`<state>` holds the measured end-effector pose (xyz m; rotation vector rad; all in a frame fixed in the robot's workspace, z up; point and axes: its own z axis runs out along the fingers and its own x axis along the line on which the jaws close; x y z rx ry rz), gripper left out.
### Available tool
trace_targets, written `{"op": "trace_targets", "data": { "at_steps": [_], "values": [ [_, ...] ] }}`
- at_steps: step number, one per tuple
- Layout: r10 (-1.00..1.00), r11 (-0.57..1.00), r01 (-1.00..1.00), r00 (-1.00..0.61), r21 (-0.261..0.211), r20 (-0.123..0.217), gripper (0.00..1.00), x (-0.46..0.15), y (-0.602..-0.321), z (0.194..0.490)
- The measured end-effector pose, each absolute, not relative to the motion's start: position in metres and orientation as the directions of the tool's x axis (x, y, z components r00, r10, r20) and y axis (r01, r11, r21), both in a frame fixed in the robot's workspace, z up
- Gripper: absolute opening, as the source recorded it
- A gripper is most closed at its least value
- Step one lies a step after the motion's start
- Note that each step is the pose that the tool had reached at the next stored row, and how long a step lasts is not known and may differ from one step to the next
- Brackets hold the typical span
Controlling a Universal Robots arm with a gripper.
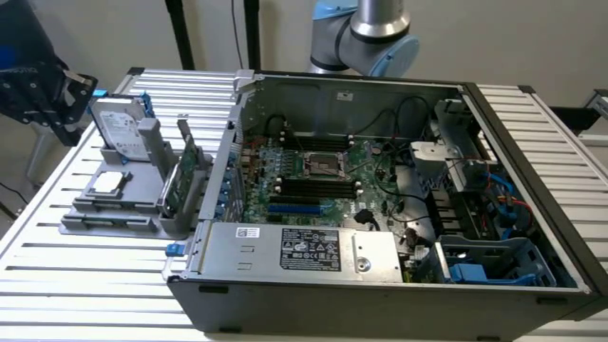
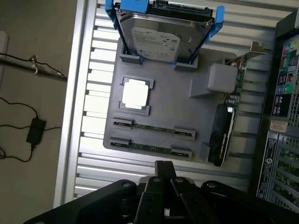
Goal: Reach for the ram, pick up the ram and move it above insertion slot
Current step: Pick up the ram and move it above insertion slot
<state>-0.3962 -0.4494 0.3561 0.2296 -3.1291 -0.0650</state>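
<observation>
Chips on the ram (image 2: 153, 128) are too small to tell.

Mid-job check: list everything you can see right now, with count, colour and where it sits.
ram sticks: two, green, side by side in the holder's clips, nearest the gripper
hard drive: one, silver with blue brackets, standing at the holder's opposite end
processor chip: one, silver, in the holder between drive and ram sticks
expansion card: one, green and black, on the holder's case side
holder: one, grey, on the table at the exterior view's left
computer case: one, dark grey, open, green board inside
table: one, silver, slatted
gripper: one, black, shut, holding nothing, above the holder's edge
arm: one, silver and blue, behind the case
</observation>
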Motion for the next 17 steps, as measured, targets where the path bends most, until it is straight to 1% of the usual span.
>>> {"op": "trace_targets", "data": {
  "at_steps": [17],
  "values": [
    [-0.44, 0.897, -0.44, -0.898, 0.042, 0.0, 0.11, -0.3962, -0.4494, 0.3561]
  ]
}}
